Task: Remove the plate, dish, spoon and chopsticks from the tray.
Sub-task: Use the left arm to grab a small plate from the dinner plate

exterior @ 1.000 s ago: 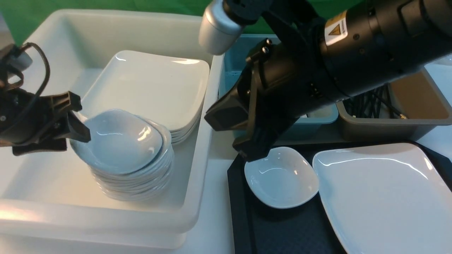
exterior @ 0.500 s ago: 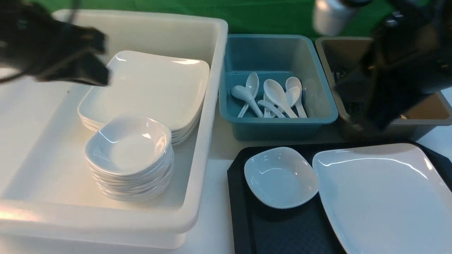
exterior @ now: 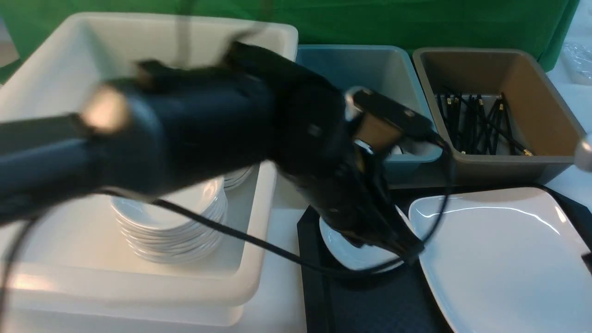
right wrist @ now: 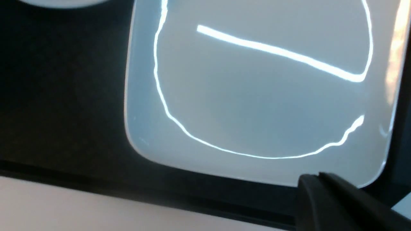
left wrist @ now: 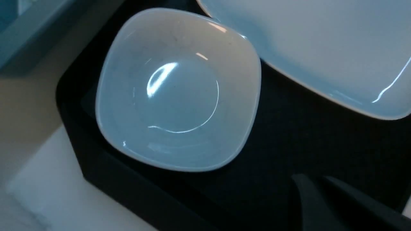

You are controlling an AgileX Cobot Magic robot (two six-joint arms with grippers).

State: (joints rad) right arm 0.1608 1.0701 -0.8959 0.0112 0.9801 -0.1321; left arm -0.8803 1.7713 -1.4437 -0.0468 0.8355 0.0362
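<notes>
**A:** ok how far along r we? Biggest first pls. Tray (exterior: 314, 286)?
**B:** abt half imo. Plate (exterior: 499, 259) is on it, dish (left wrist: 179, 96) too, right beside the plate. No spoon or chopsticks on the bit of tray I can see, so prob not done, tho some of it's out of view.
**A:** other stuff around?
**B:** big white tub (exterior: 138, 289) w/ a dish stack (exterior: 169, 231), then brown tub (exterior: 513, 160) w/ black sticks (exterior: 483, 122), blue tub (exterior: 397, 52) mostly hidden. Left arm (exterior: 199, 125) cuts across & blocks the view, cable (exterior: 259, 240) hanging over the dish btw, might snag.
**A:** end effectors?
**B:** left end effector (left wrist: 313, 181) is near the dish, empty, can't tell if fully closed. Right end effector (right wrist: 316, 176) clenched on nothing, by the plate.
</notes>
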